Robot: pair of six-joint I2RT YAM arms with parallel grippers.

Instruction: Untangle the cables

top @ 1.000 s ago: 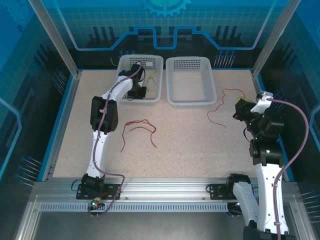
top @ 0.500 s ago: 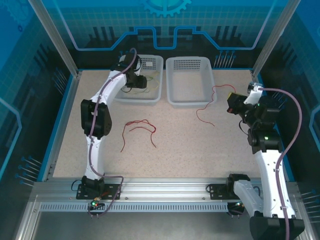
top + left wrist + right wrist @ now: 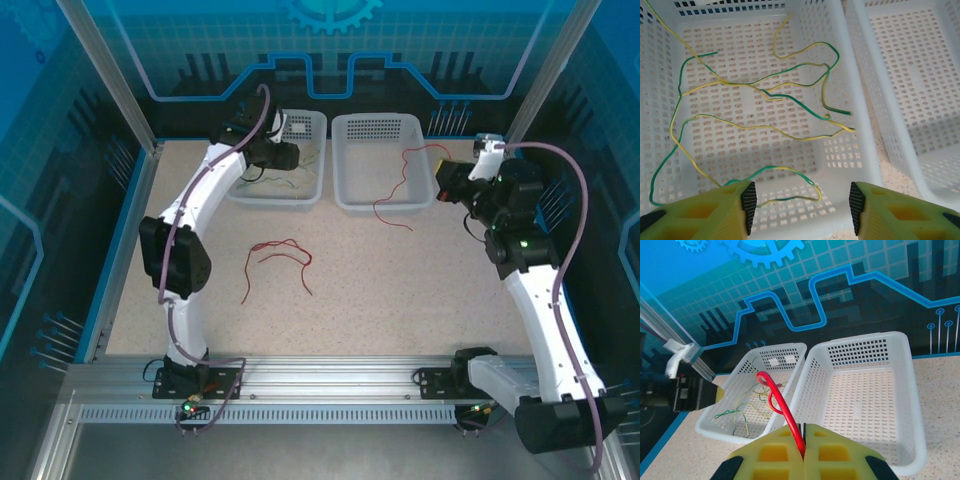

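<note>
Since half a second ago the right fingers [image 3: 446, 182] have swung left and up toward the right basket [image 3: 342, 165]. The red cable [image 3: 401, 185] they carry has come off the counter [image 3: 400, 290] and now drapes across that basket's right end, its tail trailing over the near rim. The left fingers [image 3: 284, 158] have risen above the left basket [image 3: 312, 122], which stands just left of the right basket. Two more red cables [image 3: 280, 255] lie loose on the counter, near and left of the right basket. The right fingers are pressed together on the red cable's end, which loops up out of them. The left fingers are spread wide and hold nothing. The yellow-green cables [image 3: 765, 92] lie tangled below them on the left basket's floor.
</note>
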